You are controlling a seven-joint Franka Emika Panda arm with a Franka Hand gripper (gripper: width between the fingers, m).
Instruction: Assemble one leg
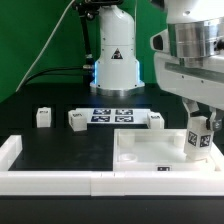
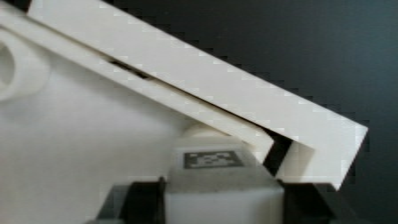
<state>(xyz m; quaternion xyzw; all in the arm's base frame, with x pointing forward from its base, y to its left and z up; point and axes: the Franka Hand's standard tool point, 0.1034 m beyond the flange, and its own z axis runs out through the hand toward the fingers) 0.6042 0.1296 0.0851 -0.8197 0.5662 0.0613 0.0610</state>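
Observation:
My gripper (image 1: 199, 128) is opening around a leg (image 1: 199, 141), a small white block with a black-and-white tag, upright over the right corner of the large flat white panel (image 1: 150, 153). In the wrist view the leg (image 2: 210, 170) sits between my two dark fingers (image 2: 139, 200), close to the panel's corner (image 2: 89, 140) and the white border rail (image 2: 214, 80). Three more legs stand on the black table: one at the exterior view's left (image 1: 43, 117), one next to the marker board (image 1: 77, 119), and one at the board's right end (image 1: 157, 120).
The marker board (image 1: 112, 115) lies in the middle of the table in front of the arm's white base (image 1: 116, 60). White border rails run along the front (image 1: 60, 182) and left side (image 1: 215, 160) of the work area.

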